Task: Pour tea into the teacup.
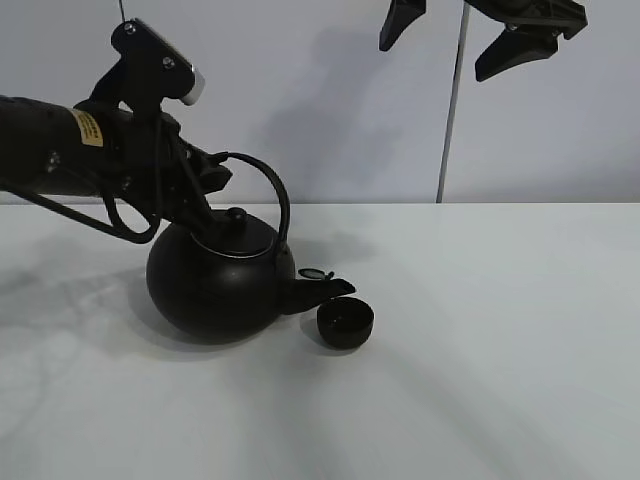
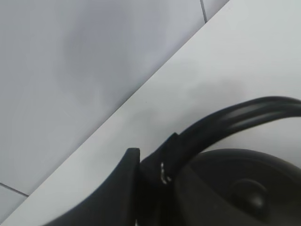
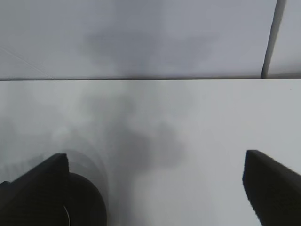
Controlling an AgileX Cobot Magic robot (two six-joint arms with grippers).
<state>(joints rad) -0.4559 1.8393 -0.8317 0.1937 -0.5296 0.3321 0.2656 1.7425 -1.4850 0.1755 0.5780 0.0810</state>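
The black kettle is tipped to the right on the white table, and its spout hangs just over the rim of the teacup. The teacup is a tiny, low black cup standing right of the kettle. My left gripper is shut on the kettle's arched handle at its left end. In the left wrist view my gripper clamps the handle above the kettle lid. High at the back right, my right gripper hangs open and empty, its fingers wide apart.
The white table stretches right of and in front of the cup. A grey wall with a vertical seam stands behind it. A dark rounded shape shows at the edge of the right wrist view.
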